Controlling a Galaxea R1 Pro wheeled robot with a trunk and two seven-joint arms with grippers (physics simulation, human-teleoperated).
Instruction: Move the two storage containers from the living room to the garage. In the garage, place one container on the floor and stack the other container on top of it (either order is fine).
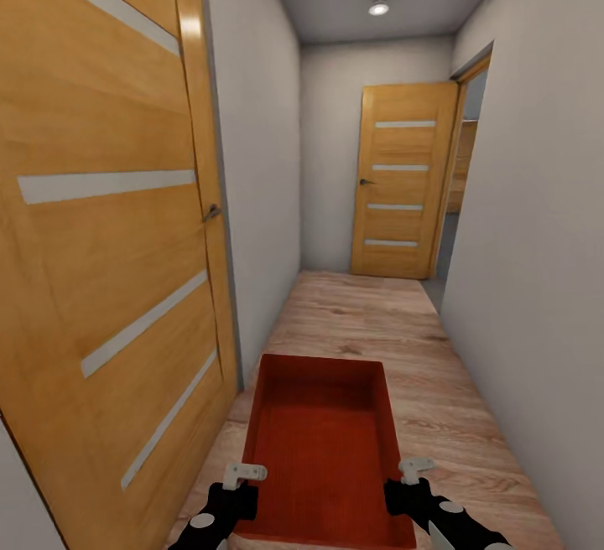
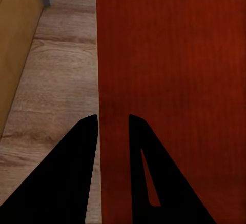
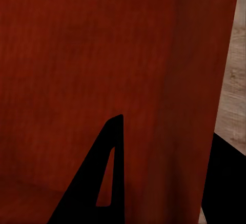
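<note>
Narrow hallway: a wood-panelled door fills the left wall, pale plank flooring runs ahead to a second door at the far end. The left gripper is clamped on the left wall of the orange-red storage container, one finger outside, one inside. The bin is carried low in front, open side up, long axis pointing straight down the corridor. The right gripper pinches the right wall likewise, one finger inside it
</note>
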